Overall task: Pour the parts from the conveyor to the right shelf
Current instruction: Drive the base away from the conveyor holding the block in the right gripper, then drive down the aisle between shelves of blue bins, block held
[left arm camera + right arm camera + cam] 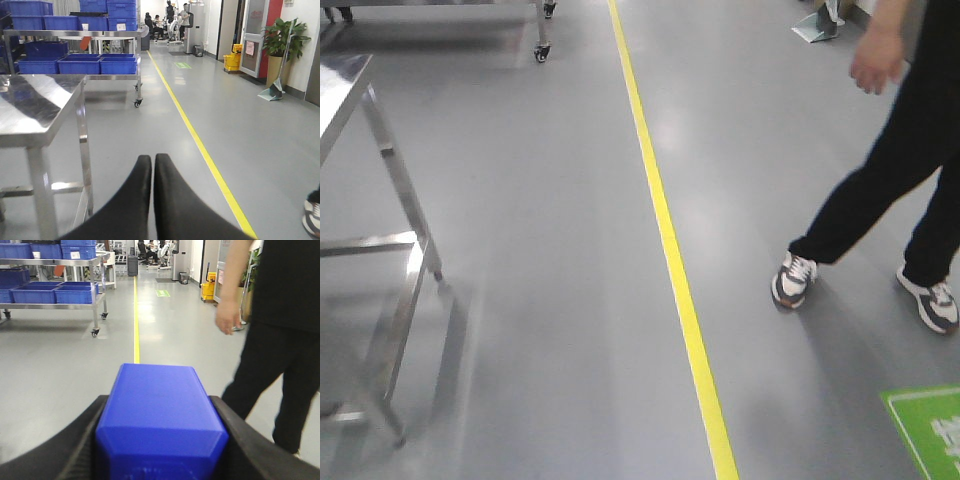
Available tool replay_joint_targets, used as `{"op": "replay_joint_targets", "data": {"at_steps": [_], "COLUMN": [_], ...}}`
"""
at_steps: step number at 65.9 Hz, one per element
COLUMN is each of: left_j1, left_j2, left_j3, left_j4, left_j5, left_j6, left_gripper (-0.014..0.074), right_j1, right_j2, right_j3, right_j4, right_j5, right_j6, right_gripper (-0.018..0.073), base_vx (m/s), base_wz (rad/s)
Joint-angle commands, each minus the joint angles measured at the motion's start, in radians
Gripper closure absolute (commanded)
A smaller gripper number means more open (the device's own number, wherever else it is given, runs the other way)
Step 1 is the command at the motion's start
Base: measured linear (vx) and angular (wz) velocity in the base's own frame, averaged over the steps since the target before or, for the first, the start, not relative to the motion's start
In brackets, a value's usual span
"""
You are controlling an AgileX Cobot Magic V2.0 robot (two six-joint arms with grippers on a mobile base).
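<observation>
Right wrist-mounted view: right claw (160, 432) pinches a blue block (160, 405) to carry it, left claw (152, 172) pressed together, empty.

Part (159, 416) in right hand (159, 403); table (344, 86) left of line (665, 230)

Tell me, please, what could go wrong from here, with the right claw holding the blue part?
1. The person is close on the robot's right; a moving base or arm might strike them.
2. The blue part sits only between the two fingers of the right claw; a jolt could let it slip.
3. The steel table stands close on the left; the base might clip its leg.
</observation>
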Motion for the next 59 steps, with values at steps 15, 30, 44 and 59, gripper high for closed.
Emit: {"op": "replay_joint_targets", "data": {"at_steps": [15, 30, 44, 59], "left_j1": [-0.005, -0.005, -0.005, -0.005], "left_j2": [-0.011, -0.011, -0.011, -0.011], "left_j3": [-0.020, -0.020, -0.020, -0.020], "left_j4": [-0.007, -0.007, -0.007, -0.007], "left_j5": [-0.079, -0.079, -0.079, -0.079], "left_j6": [-0.008, -0.008, -0.008, -0.008], "left_gripper": [0.0603, 0.0603, 0.0603, 0.0603], "right_j1": [-0.005, -0.005, -0.005, -0.005], "right_j2": [0.012, 0.012, 0.012, 0.012], "right_j3": [-0.028, -0.028, -0.028, -0.028], "right_j4": [-0.007, -0.007, -0.007, -0.007], "right_j5": [-0.080, -0.080, -0.080, -0.080], "right_j6": [-0.001, -0.001, -0.001, -0.001], "right_gripper": [0.0564, 0.0564, 0.0564, 0.0564], "base_vx": [0.82, 0.81, 0.83, 0.84], "base_wz": [-0.02, 0.04, 0.09, 0.12]}}
